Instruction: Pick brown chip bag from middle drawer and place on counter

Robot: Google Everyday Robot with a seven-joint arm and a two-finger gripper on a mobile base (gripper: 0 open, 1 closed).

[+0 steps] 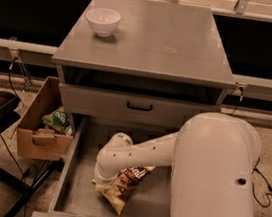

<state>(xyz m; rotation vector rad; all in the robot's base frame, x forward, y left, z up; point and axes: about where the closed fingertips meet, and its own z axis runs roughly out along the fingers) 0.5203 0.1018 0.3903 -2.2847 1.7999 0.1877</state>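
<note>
The brown chip bag point(124, 183) lies crumpled on the grey floor of the open middle drawer point(81, 183), near its centre. My white arm reaches down from the right into the drawer. My gripper point(108, 176) sits at the bag's left end, right on top of it and mostly hidden under the wrist. The counter point(156, 35) is the grey top slab of the cabinet above.
A white bowl point(103, 20) stands on the counter's back left. The upper drawer front with a black handle point(139, 106) is closed above the open drawer. A cardboard box point(40, 127) holding a green packet point(57, 119) stands left of the drawer.
</note>
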